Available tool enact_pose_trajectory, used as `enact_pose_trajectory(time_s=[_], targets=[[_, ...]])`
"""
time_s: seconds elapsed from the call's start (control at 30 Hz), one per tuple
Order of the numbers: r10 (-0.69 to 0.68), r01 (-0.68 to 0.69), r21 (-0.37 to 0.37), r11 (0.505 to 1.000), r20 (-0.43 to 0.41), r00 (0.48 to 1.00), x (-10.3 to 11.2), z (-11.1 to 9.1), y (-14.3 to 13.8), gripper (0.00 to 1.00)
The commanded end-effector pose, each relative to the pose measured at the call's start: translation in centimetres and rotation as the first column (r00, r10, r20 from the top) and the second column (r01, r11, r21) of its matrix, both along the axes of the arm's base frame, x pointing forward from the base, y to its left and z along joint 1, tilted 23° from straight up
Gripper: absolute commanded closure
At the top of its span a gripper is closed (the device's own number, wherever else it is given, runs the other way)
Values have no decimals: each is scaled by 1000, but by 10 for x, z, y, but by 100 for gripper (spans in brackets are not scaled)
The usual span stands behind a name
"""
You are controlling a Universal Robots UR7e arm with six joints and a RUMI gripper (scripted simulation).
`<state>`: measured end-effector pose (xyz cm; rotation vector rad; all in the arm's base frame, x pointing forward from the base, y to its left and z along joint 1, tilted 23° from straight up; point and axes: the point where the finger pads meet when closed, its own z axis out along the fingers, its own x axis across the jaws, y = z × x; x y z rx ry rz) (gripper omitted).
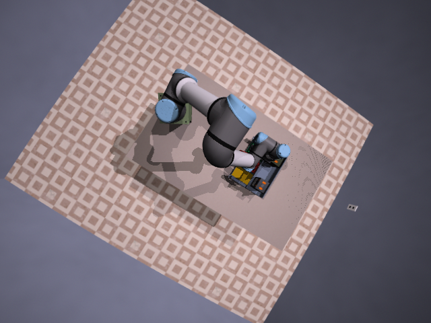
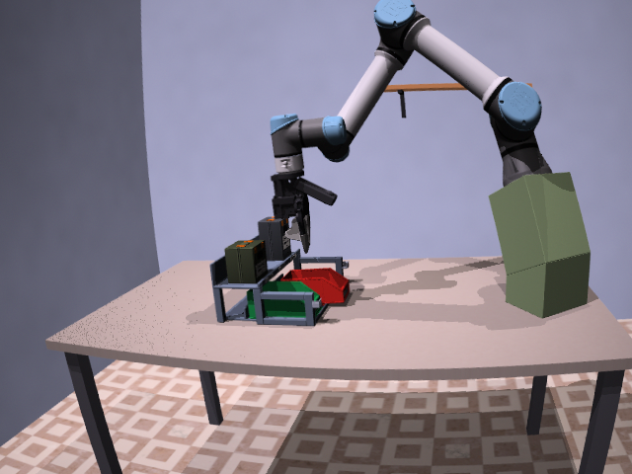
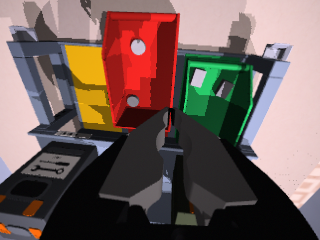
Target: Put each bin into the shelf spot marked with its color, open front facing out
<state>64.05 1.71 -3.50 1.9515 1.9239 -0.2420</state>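
Near: see green bin [image 1: 248, 147] [image 2: 277, 301] [image 3: 212, 112] inside shelf [image 1: 275, 179] [image 2: 258, 307] [image 3: 44, 97], parts aboard. Beyond: see red bin [image 1: 256, 167] [image 2: 334, 288] [image 3: 117, 70] jutting right, likely needing push inward. Above: find claw [image 2: 306, 250] [image 3: 170, 108] fully closed, gripping nothing, probably for shoving.

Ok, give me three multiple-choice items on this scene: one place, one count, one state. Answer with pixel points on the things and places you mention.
1. Which bin is beside the yellow mark?
A) green
B) red
C) neither

2. How many pieces lie in the green bin?
A) two
B) four
C) none

3. The pincer is:
A) wide open
B) closed on the red bin
C) closed, holding nothing

Key:
1 B: the red bin [image 2: 334, 287] [image 3: 165, 60] adjoins the yellow mark [image 1: 242, 175] [image 3: 82, 65].
2 A: two pale parts show inside the green bin [image 2: 277, 303] [image 3: 212, 112].
3 C: the fingertips of the pincer [image 2: 306, 250] [image 3: 170, 108] meet with nothing between.
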Motion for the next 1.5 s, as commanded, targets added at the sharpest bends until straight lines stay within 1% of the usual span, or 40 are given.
enact_pose_trajectory(time_s=[0.0, 0.97, 1.47], targets=[[2, -2, -1, 1000, 0, 1000, -2, 1, 1, 100], [-1, 1, -1, 1000, 1, 1000, -2, 1, 1, 100], [-40, 40, 7, 999, 18, 999, -3, 0, 1, 100]])
